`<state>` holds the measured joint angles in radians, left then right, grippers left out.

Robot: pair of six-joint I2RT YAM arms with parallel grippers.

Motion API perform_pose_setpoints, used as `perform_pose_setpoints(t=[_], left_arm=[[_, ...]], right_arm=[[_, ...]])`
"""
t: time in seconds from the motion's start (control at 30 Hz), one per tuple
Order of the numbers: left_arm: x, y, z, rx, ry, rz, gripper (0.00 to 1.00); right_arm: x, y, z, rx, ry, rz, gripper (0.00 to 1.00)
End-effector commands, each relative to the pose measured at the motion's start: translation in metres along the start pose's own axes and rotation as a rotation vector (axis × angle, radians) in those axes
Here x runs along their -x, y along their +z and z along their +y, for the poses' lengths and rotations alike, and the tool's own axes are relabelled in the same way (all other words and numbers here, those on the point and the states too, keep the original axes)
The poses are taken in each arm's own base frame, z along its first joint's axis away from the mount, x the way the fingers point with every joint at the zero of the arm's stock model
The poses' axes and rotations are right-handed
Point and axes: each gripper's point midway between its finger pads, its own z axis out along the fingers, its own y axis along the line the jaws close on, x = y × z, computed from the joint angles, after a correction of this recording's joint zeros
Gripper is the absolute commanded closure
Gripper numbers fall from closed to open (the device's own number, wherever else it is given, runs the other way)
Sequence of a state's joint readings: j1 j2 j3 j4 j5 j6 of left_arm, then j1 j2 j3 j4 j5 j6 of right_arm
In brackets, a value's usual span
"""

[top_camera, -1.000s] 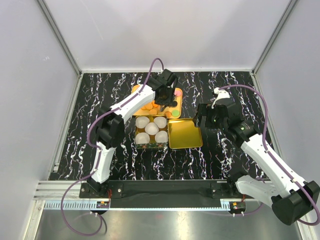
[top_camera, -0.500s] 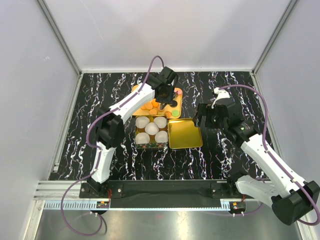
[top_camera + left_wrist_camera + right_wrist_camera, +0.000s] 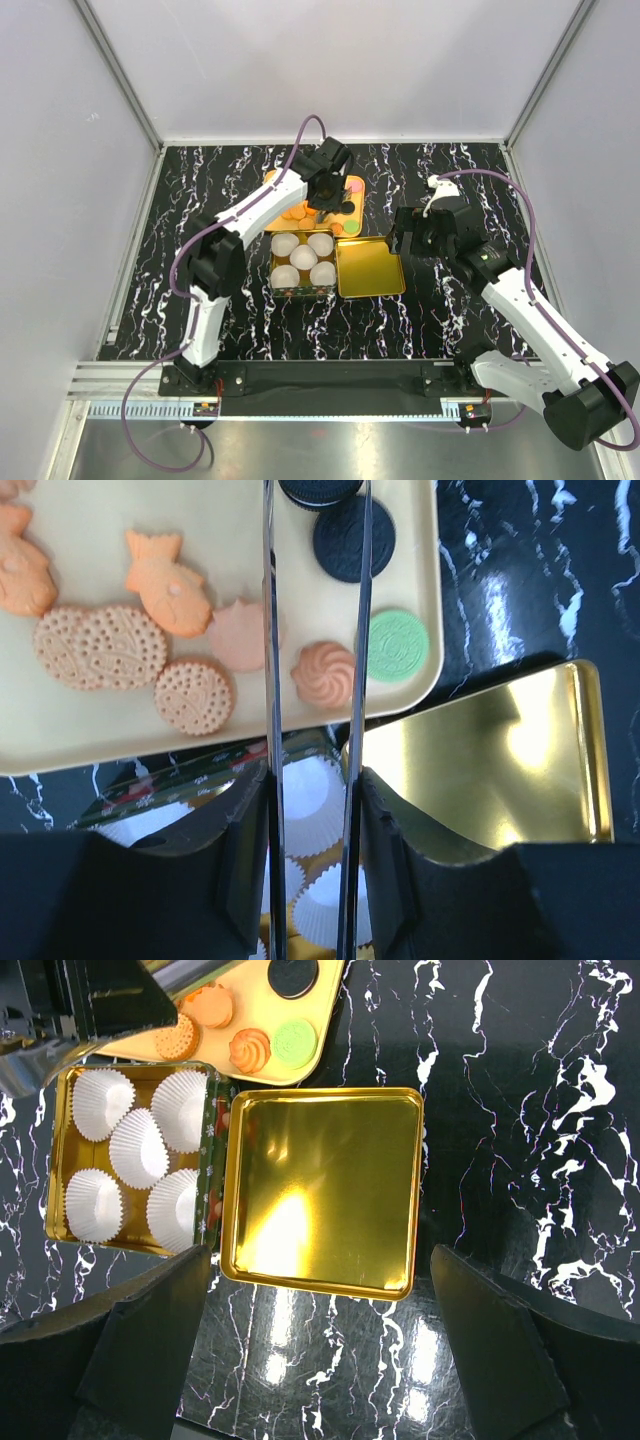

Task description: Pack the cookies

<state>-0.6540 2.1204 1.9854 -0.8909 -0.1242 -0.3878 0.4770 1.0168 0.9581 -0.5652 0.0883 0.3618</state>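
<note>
The cookies lie on a pale yellow tray (image 3: 90,735): several orange ones (image 3: 100,645), an orange swirl (image 3: 325,675), a green one (image 3: 397,645) and black ones (image 3: 352,540). My left gripper (image 3: 312,790) hovers over the tray (image 3: 352,186), shut on thin metal tongs (image 3: 270,630). The tong blades stand apart, reaching past the swirl to a black cookie (image 3: 320,488) at the frame's top edge; their tips are out of view. My right gripper (image 3: 320,1255) is wide open and empty near the gold lid (image 3: 320,1190).
A gold tin (image 3: 277,275) with several white paper cups (image 3: 135,1145) stands just in front of the tray. Its lid (image 3: 370,267) lies flat to the tin's right. The table is black marble-patterned (image 3: 450,300), with grey walls around it.
My left gripper with the tongs has shifted slightly over the tray's right part. The right arm has not moved.
</note>
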Motion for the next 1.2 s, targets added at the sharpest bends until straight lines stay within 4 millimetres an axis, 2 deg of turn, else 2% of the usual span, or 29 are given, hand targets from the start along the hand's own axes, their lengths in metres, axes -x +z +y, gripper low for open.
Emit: perform_pose_setpoints(t=[0.0, 0.37, 0.47, 0.53, 0.6, 0.63, 0.67, 0.7, 0.77, 1.0, 1.17], left_arm=[[0.021, -0.037, -0.001, -0.025, 0.007, -0.107, 0.62], [0.01, -0.078, 0.01, -0.037, 0.012, -0.155, 0.62], [-0.001, -0.088, 0.016, -0.035, 0.012, -0.147, 0.62], [-0.002, -0.104, 0.02, -0.038, 0.004, -0.174, 0.62], [-0.014, -0.108, 0.026, -0.032, 0.002, -0.167, 0.62], [-0.015, -0.121, 0.027, -0.045, -0.003, -0.191, 0.62], [-0.019, -0.124, 0.029, -0.049, -0.007, -0.192, 0.62], [-0.032, -0.12, 0.032, -0.044, -0.008, -0.166, 0.62], [-0.044, -0.129, 0.038, -0.05, -0.015, -0.175, 0.61], [-0.071, -0.155, 0.054, -0.047, -0.015, -0.188, 0.61], [-0.097, -0.157, 0.066, -0.03, -0.004, -0.151, 0.6]], right_arm=[[0.007, 0.003, 0.0, 0.0, -0.006, -0.031, 0.0], [0.007, 0.004, 0.0, 0.0, -0.006, -0.03, 0.0], [0.008, 0.004, 0.0, 0.0, -0.008, -0.03, 0.0], [0.009, 0.004, 0.001, 0.001, -0.008, -0.032, 0.0], [0.009, 0.004, 0.001, 0.002, -0.007, -0.035, 0.0], [0.009, 0.004, 0.001, 0.001, -0.006, -0.034, 0.0], [0.009, 0.004, 0.001, 0.001, -0.006, -0.034, 0.0], [0.009, 0.005, 0.001, 0.002, -0.009, -0.03, 0.0], [0.008, 0.005, 0.002, 0.003, -0.008, -0.026, 0.0], [0.007, 0.009, 0.001, -0.004, -0.01, -0.018, 0.0], [0.005, 0.01, -0.001, -0.012, -0.009, -0.015, 0.0]])
